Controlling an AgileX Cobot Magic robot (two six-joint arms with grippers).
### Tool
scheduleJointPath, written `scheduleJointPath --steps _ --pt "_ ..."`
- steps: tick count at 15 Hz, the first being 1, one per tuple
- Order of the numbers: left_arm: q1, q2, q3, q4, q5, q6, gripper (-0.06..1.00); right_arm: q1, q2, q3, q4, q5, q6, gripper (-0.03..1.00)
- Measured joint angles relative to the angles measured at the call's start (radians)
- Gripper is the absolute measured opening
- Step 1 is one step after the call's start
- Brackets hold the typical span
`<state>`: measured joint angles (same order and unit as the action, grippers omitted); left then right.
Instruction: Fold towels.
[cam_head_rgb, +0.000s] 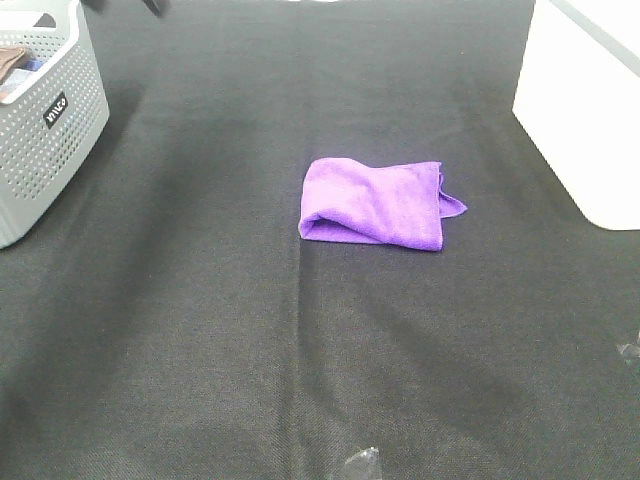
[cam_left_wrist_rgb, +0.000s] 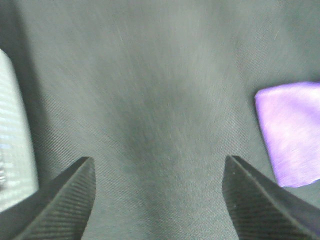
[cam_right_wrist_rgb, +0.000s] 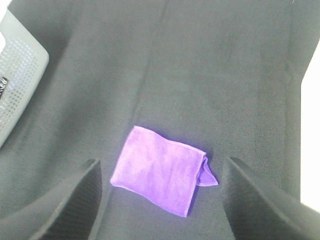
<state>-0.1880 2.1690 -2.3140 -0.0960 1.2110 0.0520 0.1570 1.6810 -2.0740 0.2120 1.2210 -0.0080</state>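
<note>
Towel (cam_head_rgb: 372, 203) near the middle of the black table cover (cam_head_rgb: 200, 330), already folded into a compact oblong, well apart from everything else. Nearest the camera's edge, only two small glints of clear plastic at the front of the cloth, too small to identify.

Left gripper (cam_left_wrist_rgb: 159, 200) spread wide over bare cloth, gripping nothing, with the purple edge off to one side of its view. Right gripper (cam_right_wrist_rgb: 162, 200) likewise parted and empty, hanging high enough that the whole towel sits framed between its two dark fingers (cam_right_wrist_rgb: 70, 205). Only dark gripper fingertips visible at the top left edge of the overhead view, both arms clear of the towel, leaving the fold undisturbed and clear to inspect.

Bright purple and fuzzy, with a rounded fold line along the left side and layered edges along the front. Not quite neat: at the far right corner a loose flap pokes out past the stack, so layers misaligned there. No white tag discernible. Judging by shape, folded at least twice; possibly finished, or needing one last tidy of that stray corner.

Farther back on the left, a grey perforated basket (cam_head_rgb: 50, 120) with a small dark label, something brownish inside, likely the place for towels. Farther back on the right, a white box (cam_head_rgb: 585, 110) at the table's edge.
</note>
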Motion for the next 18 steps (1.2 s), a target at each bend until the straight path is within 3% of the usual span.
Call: scheduleJointPath --steps 4,6,8,9,12,13,15,18 --pt "0.122 -0.158 0.007 0.034 0.002 0.011 0.66 0.0 -0.181 0.28 -0.068 0.0 0.0 0.65" --pt "0.2 -0.278 0.103 0.028 0.001 0.023 0.66 0.0 -0.278 0.413 -0.086 0.0 0.0 0.65" --pt "0.247 -0.477 0.338 0.028 0.001 0.039 0.66 0.0 -0.425 0.551 -0.09 -0.001 0.0 0.65" --pt "0.247 -0.477 0.338 0.028 0.001 0.039 0.66 0.0 -0.425 0.551 -0.09 -0.001 0.0 0.65" --pt "0.252 -0.914 0.808 0.02 0.002 0.068 0.66 0.0 -0.778 0.842 -0.091 -0.001 0.001 0.66" --pt "0.252 -1.177 1.034 0.036 0.004 0.07 0.67 0.0 -1.006 1.015 -0.126 0.0 0.026 0.73" --pt "0.252 -1.455 1.219 0.076 0.008 0.067 0.73 0.0 -1.261 1.158 -0.179 0.001 0.047 0.8" --pt "0.252 -1.752 1.393 0.108 0.01 0.051 0.77 0.0 -1.496 1.295 -0.212 0.006 0.051 0.82"
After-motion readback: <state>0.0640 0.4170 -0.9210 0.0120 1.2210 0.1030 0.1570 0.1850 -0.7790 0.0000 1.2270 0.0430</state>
